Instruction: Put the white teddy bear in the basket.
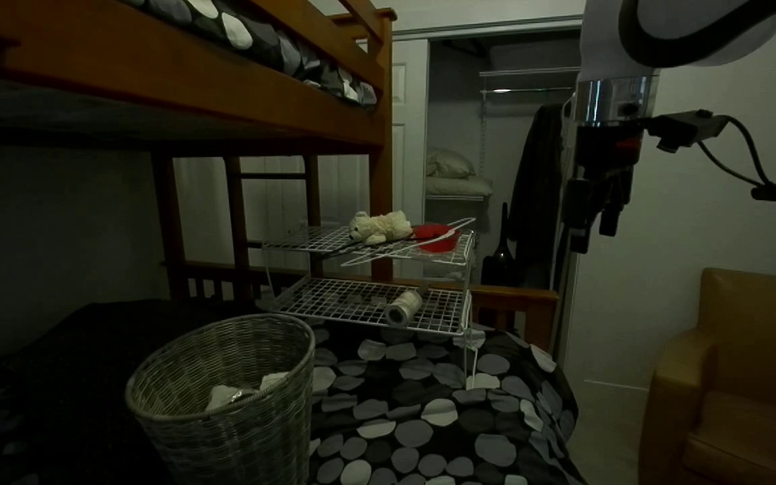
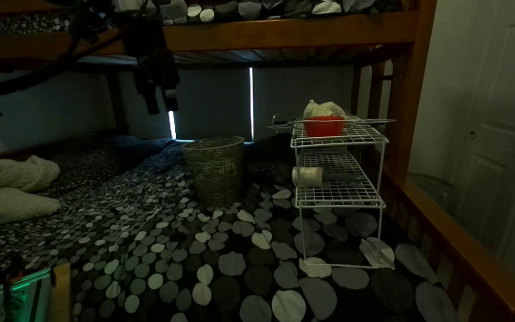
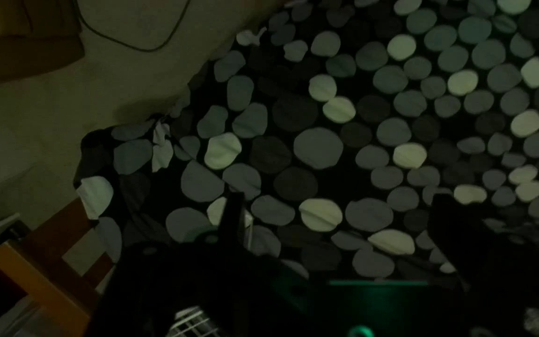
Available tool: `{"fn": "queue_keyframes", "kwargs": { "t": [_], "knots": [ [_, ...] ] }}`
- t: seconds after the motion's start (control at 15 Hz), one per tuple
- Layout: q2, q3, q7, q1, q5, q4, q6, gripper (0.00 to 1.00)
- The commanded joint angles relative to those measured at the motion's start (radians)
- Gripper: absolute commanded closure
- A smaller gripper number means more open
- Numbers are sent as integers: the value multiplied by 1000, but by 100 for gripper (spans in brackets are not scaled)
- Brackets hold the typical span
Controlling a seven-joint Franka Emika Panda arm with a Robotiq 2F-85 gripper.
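Observation:
The white teddy bear (image 1: 380,228) (image 2: 327,109) lies on the top shelf of a white wire rack in an exterior view. In an exterior view it is partly hidden behind a red bowl. The grey-beige woven basket (image 1: 246,444) stands upright on the bed, beside the rack; it also shows in an exterior view (image 2: 215,174). Some whitish things lie inside it. My gripper (image 1: 594,236) hangs in the air, pointing down, well apart from the bear and basket; it also shows in an exterior view (image 2: 162,106). In the wrist view its fingers (image 3: 339,201) are wide apart with nothing between them.
The wire rack (image 2: 341,203) holds the red bowl (image 2: 323,129), a white wire piece across its top, and a white roller (image 1: 405,308) on its lower shelf. The upper bunk rail (image 1: 226,108) overhangs the bed. An armchair (image 1: 745,377) and a fleece blanket (image 2: 11,210) stand aside.

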Motion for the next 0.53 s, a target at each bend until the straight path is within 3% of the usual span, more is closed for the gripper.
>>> {"fn": "queue_keyframes", "kwargs": {
  "t": [0.0,0.2,0.47],
  "knots": [
    [28,-90,8,-32,16,-34,238,0],
    [123,-188,-47,-38,68,21,460,0],
    [241,-295,-169,49,258,101,656,0]
  ]
}}
